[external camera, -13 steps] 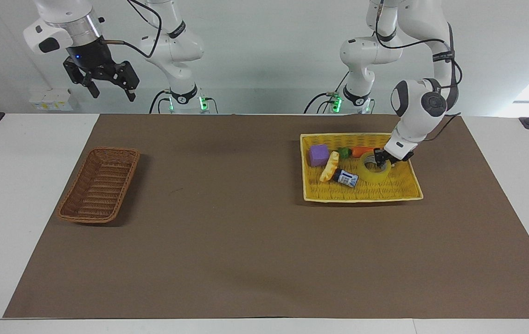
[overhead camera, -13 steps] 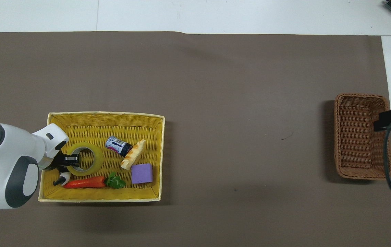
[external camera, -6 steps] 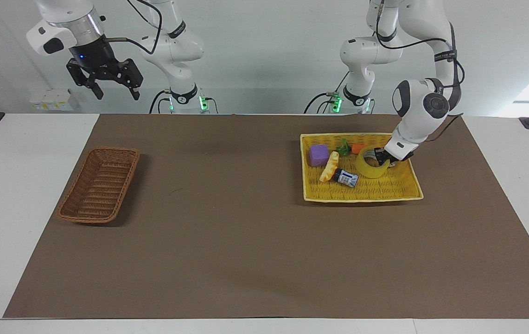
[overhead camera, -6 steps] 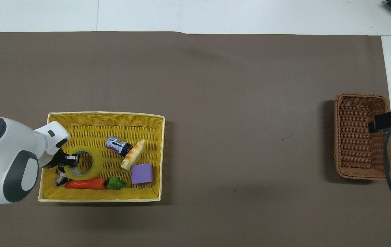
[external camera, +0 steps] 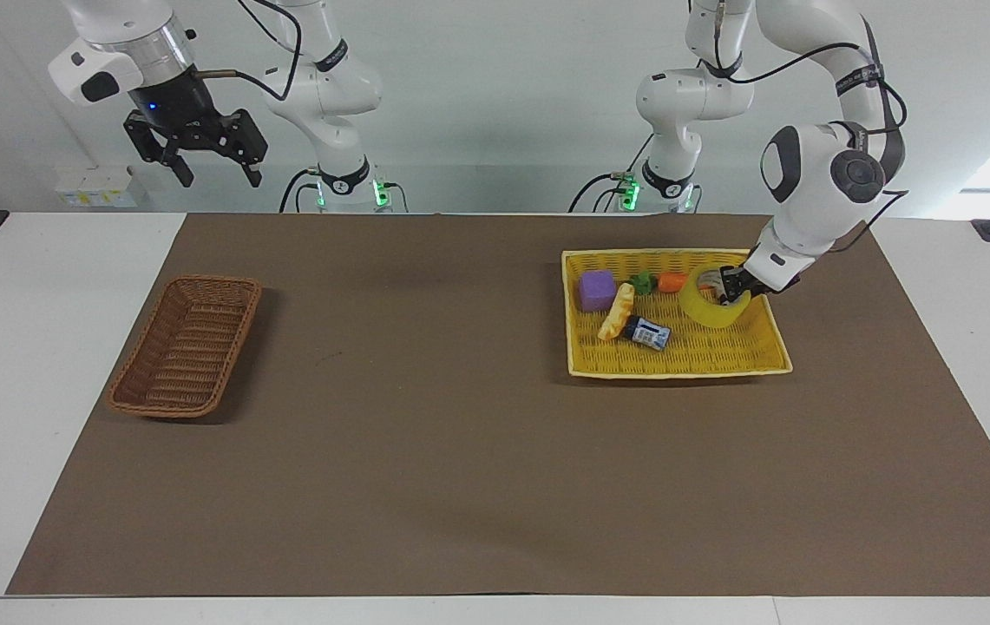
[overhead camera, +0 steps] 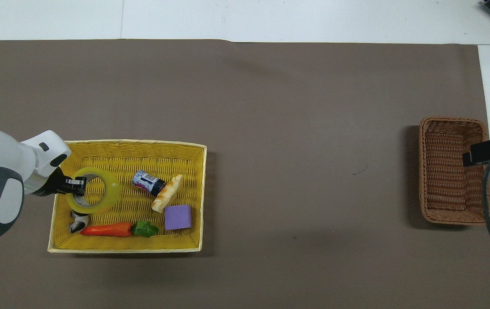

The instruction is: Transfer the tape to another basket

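Note:
My left gripper [external camera: 733,292] [overhead camera: 75,188] is shut on the rim of the tape [external camera: 714,307] [overhead camera: 96,196], a yellow translucent roll. It holds the roll tilted and lifted a little above the yellow tray [external camera: 763,356] [overhead camera: 129,148]. The dark brown wicker basket [external camera: 186,344] [overhead camera: 451,169] lies empty at the right arm's end of the table. My right gripper [external camera: 198,154] is open and hangs high in the air, over the table edge near the basket; in the overhead view only a part of it [overhead camera: 489,150] shows over the basket's edge.
The yellow tray holds a purple block [external camera: 597,289] [overhead camera: 178,217], a carrot [external camera: 672,281] [overhead camera: 107,230], a corn-like toy [external camera: 617,312] [overhead camera: 166,199], a small dark bottle [external camera: 647,332] [overhead camera: 148,182] and a small black-and-white object [overhead camera: 77,223]. A brown mat [external camera: 425,434] covers the table.
My left gripper has lifted the tape off the tray floor, tilting it, and moved it toward the tray's end at the left arm's side. The carrot shifted slightly. The right gripper barely moved.

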### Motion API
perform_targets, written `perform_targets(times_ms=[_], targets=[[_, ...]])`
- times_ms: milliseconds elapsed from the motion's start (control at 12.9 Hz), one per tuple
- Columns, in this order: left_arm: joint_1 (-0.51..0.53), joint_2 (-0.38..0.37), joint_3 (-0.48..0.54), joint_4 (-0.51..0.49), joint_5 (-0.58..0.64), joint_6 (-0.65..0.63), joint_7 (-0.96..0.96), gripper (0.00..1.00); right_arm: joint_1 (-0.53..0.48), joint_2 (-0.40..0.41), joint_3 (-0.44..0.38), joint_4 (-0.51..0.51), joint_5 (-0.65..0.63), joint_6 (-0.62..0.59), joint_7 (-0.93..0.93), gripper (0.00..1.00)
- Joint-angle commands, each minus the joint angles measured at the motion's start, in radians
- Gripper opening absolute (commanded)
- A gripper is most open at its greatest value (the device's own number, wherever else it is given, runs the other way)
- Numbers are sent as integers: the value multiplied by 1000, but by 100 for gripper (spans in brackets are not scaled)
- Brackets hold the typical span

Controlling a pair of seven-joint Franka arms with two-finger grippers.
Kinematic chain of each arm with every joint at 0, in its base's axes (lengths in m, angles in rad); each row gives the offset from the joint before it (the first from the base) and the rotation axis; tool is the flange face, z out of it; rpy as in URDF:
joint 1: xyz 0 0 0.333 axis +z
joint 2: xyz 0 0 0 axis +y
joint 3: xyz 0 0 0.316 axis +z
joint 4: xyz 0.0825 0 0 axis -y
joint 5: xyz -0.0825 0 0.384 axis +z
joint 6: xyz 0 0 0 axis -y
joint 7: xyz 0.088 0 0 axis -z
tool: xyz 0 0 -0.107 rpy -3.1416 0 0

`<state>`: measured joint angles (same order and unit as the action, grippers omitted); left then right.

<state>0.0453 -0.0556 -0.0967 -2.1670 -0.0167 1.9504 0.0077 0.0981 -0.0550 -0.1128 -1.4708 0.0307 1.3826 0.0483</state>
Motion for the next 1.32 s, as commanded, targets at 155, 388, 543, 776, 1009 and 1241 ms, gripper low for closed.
perform_targets(times_ms=[155, 388, 543, 776, 1009, 1241], targets=[[11, 8, 3, 162, -14, -96, -6, 0, -14, -12, 1, -17, 21, 9, -31, 100], [-18, 20, -4, 220, -55, -88, -35, 0, -14, -12, 1, -17, 18, 9, -31, 100], [-83, 43, -8, 263, -83, -96, -154, 0, -12, -19, -1, -29, 0, 9, -30, 100], [-201, 46, -11, 283, -85, -102, -250, 0, 5, -51, 12, -140, 20, 129, -30, 100], [-300, 51, -11, 308, -139, -94, -369, 0, 93, -19, 12, -175, 122, 267, -30, 100], [-347, 103, -12, 386, -328, -76, -565, 0, 181, 21, 12, -177, 239, 300, -27, 100]])
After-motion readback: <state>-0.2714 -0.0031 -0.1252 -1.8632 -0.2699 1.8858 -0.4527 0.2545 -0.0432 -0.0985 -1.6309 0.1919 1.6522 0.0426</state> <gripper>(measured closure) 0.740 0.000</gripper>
